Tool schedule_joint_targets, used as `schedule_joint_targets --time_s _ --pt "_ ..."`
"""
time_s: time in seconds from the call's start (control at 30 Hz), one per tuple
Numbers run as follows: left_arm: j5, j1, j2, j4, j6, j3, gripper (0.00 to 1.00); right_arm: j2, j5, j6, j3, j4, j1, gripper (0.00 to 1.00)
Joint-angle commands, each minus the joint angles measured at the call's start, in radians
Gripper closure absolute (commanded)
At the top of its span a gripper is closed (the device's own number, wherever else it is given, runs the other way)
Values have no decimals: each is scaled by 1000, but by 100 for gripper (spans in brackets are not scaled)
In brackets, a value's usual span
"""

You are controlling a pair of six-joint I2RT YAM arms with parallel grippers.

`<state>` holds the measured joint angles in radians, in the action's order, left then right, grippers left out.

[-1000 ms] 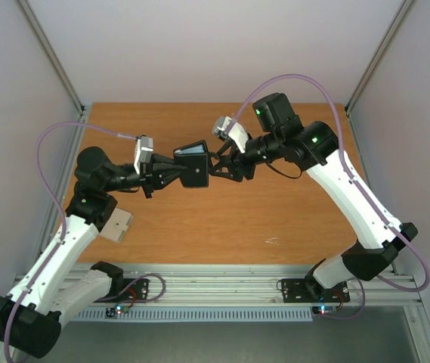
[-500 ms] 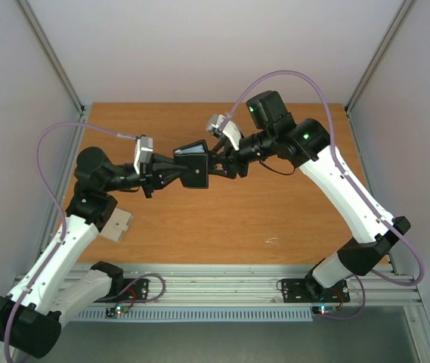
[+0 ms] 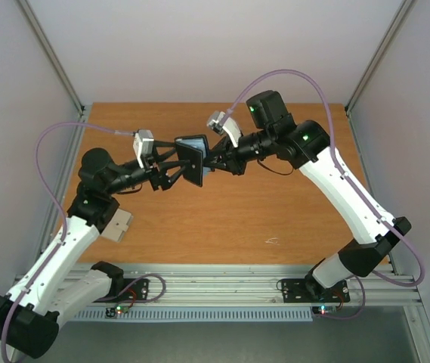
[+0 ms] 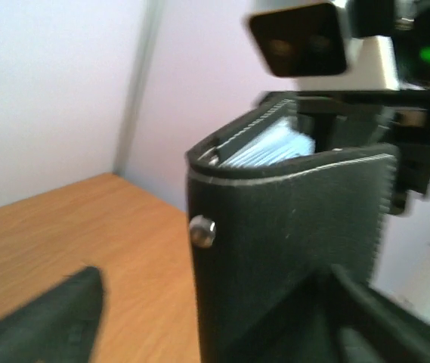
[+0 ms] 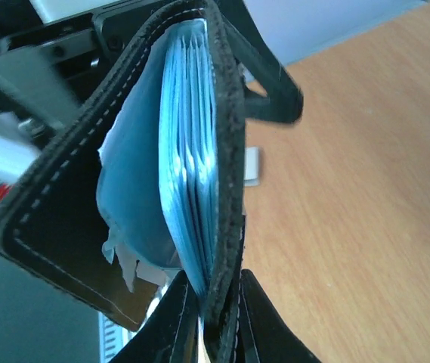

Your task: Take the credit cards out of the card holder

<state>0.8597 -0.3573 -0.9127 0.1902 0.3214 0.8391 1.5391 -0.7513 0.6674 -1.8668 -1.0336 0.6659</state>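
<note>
- While both arms meet over the middle of the table (image 3: 275,212), the holder (image 3: 192,160) hangs in the air between them, clear of the wood and tilted on edge.
- Right claw (image 3: 209,159): all but closed. Its two fingers (image 5: 162,336) pinch the edge of one black flap of the holder, one finger on each side of it.
- Left claw (image 3: 175,164): its tips sit at the holder's other side. From its own camera, one finger (image 4: 44,325) stands apart from the black cover, with wood showing in the gap. The other finger is blurred against the cover, but this claw is opening and grips nothing.
- The holder is partly open, its two flaps splayed in a narrow V, with pale blue layers stacked tight against one flap.
- Cards: I cannot pick any out from among the blue layers inside the holder.
- A small metal stud (image 4: 202,231) sits near the outer corner of the cover.
</note>
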Motion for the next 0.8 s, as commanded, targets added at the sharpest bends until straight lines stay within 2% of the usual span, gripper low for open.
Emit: schedule_joint_targets --time_s 0.0,0.07,0.13,0.2,0.27,0.37,0.57,0.77 --pt "-420 -8 7 -107 -3 -25 1 -27 297 -266 20 131 -13 99" --pt "-452 -8 6 -126 -44 -29 1 9 505 -387 -56 34 -11 99" --pt "-408 -8 9 -127 -80 -31 1 58 738 -464 -150 -97 24 99" --pt "-378 -8 9 -120 -82 -35 1 107 993 -475 -234 -196 94 99" --pt "-351 -8 0 -119 -79 -40 1 153 1121 -460 -287 -236 157 99" --pt "-359 -8 -5 -123 -65 -49 1 183 1128 -434 -320 -228 211 99" --pt "-358 -8 -5 -107 -47 -54 1 199 1085 -426 -346 -234 219 99" --pt "-358 -8 -26 -95 -42 -51 0 175 902 -374 -321 -183 219 99"
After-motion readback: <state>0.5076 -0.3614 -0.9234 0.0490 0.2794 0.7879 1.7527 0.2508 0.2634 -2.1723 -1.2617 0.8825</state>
